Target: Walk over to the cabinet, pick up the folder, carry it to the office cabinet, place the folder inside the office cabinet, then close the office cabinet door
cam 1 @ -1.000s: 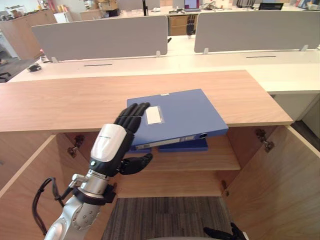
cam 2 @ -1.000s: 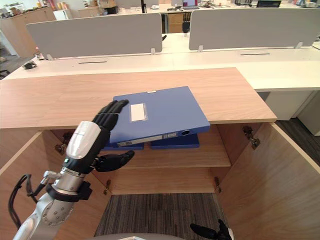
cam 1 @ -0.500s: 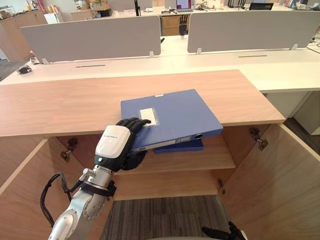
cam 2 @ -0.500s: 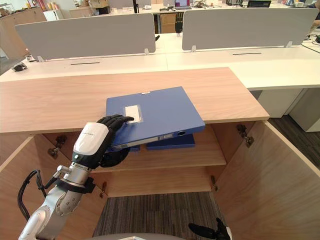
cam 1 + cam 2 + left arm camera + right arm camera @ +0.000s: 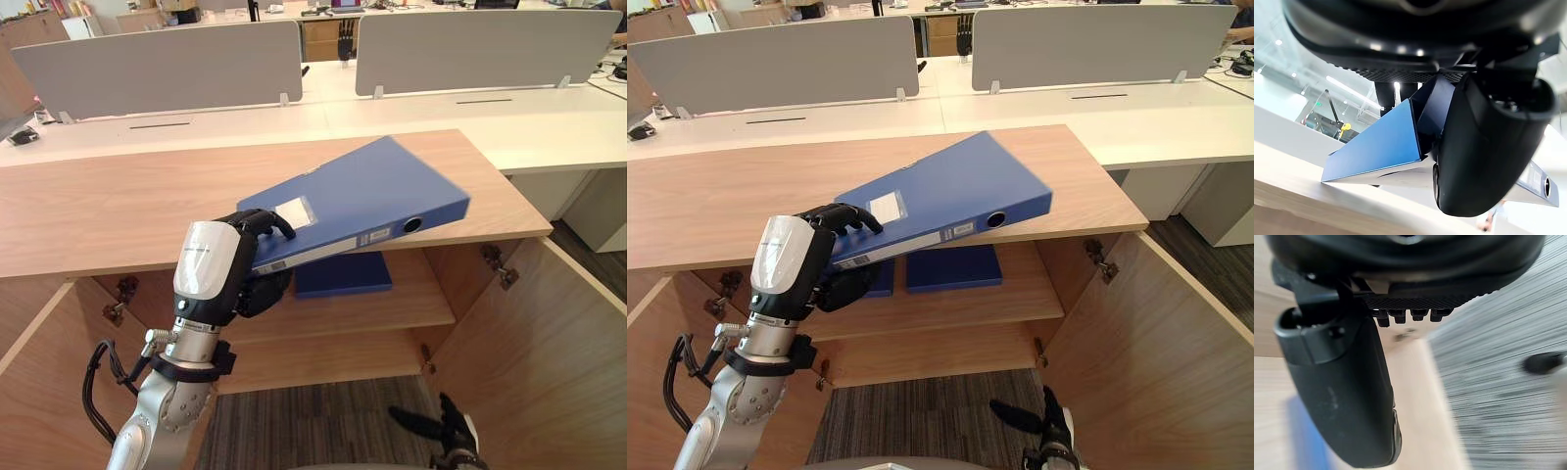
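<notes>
Left hand (image 5: 211, 269) fingers (image 5: 263, 221) clamp the tilted folder (image 5: 367, 191), hiding its near corner.

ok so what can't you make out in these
- Label on the folder: print too small, eye views.
- Shelf folders: partly hidden behind the held one, eye views.
- Right hand: cut off by eye views' lower edge.
- Folder's near corner: covered by left hand.

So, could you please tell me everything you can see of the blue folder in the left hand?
The folder is a thick blue box type, seemingly hard-covered, with a white label on its cover and a round finger hole in its spine. It is tilted, far end raised over the wooden cabinet top. The left hand clasps its near corner, fingers curled over the cover.
</notes>
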You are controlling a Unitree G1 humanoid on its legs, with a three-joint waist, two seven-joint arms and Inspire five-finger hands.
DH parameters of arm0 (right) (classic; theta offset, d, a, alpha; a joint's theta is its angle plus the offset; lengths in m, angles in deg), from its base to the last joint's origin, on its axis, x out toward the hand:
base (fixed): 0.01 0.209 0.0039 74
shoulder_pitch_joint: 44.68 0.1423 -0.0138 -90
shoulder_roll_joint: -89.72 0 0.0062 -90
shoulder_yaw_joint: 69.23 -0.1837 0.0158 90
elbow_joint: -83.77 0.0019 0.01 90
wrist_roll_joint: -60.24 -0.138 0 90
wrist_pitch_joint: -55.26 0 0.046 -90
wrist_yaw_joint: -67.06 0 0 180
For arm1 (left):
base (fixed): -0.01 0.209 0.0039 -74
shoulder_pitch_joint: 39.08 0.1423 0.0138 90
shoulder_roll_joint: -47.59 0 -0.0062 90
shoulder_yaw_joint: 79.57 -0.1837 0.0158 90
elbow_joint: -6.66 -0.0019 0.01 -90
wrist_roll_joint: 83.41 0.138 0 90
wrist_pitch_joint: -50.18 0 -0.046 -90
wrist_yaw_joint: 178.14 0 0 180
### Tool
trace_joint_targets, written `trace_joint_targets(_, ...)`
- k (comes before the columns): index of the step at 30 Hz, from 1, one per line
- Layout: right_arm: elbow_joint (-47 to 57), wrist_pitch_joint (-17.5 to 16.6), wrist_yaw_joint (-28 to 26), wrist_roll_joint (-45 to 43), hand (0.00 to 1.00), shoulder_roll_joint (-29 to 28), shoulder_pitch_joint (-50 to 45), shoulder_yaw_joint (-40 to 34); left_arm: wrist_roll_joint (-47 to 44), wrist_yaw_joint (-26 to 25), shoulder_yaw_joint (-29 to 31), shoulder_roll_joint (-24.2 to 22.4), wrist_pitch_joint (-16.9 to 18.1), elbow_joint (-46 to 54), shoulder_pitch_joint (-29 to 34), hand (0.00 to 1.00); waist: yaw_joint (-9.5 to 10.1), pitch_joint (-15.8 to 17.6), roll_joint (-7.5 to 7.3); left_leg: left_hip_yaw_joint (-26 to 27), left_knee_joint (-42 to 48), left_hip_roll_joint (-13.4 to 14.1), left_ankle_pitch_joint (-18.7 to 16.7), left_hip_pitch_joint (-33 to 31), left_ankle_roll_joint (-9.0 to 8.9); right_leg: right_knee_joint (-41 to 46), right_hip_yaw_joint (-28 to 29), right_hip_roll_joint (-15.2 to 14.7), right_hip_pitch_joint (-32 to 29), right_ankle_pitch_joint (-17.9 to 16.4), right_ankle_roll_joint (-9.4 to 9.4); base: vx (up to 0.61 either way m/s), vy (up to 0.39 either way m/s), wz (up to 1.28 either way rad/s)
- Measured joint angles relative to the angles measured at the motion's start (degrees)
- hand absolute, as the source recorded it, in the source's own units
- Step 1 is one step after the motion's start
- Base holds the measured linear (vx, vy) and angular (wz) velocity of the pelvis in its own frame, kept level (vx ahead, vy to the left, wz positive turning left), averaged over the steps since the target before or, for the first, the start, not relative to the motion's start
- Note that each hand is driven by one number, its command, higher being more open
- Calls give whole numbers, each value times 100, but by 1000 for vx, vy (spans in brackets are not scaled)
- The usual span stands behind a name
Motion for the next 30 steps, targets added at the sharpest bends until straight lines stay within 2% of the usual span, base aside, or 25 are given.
trace_joint_targets(6, 2343, -231, -47, -487, 100, -294, -302, -25, -1426, 344, 6, -373, 159, 482, 425, 0, 9, 32, -41, 9, 0, -7, -15, -3, 15, 3, 11, -8, -10, 1, 2, -4, -5, 0)
trace_joint_targets(9, 3579, -368, -173, -806, 100, -328, -493, -92, -2564, 473, 26, -548, 160, 592, 539, 0, 6, 86, -77, 22, 1, -7, -23, -2, 17, 3, 22, -8, -14, 0, 3, -7, -10, -1)
trace_joint_targets(11, 4409, -456, -345, -1114, 100, -323, -579, -219, -3756, 722, 142, -686, 159, 630, 604, 0, 1, 142, -134, 38, 1, 0, -31, -3, 16, 3, 37, -1, -21, 0, 3, -17, -33, -4)
trace_joint_targets(12, 4601, -464, -368, -1134, 100, -323, -579, -243, -3948, 741, 169, -718, 154, 667, 626, 0, -2, 163, -160, 46, 2, 2, -34, -3, 16, 3, 45, 0, -23, 0, 3, -8, -39, -6)
trace_joint_targets(15, 5548, -583, -650, -1818, 100, -234, -506, -186, -5658, 1235, 232, -770, 52, 723, 648, 0, -2, 210, -210, 86, 3, -8, -56, 1, 31, 12, 88, -6, -30, 4, 9, 2, -29, -7)
trace_joint_targets(22, 5856, -764, -1063, -2214, 100, 429, 855, 890, -6788, 1750, -112, -649, -193, 720, 610, 0, 38, 209, -207, 119, 4, -15, -72, 9, 34, 17, 152, -10, -44, 27, 46, -13, -25, -2)
trace_joint_targets(25, 5843, -770, -1183, -2216, 100, 651, 1171, 1056, -7092, 1974, -234, -508, -248, 653, 576, 0, 114, 209, -206, 105, 4, -17, -72, 12, 34, 25, 151, -15, -36, 32, 54, -21, -27, 2)
trace_joint_targets(30, 5066, -785, -1255, -2436, 100, 1151, 1610, 1139, -7898, 2317, -365, -124, -430, 202, 392, 0, 142, 214, -193, 71, 4, -53, -66, 10, 44, 41, 117, -55, -21, 41, 68, -48, -32, 3)
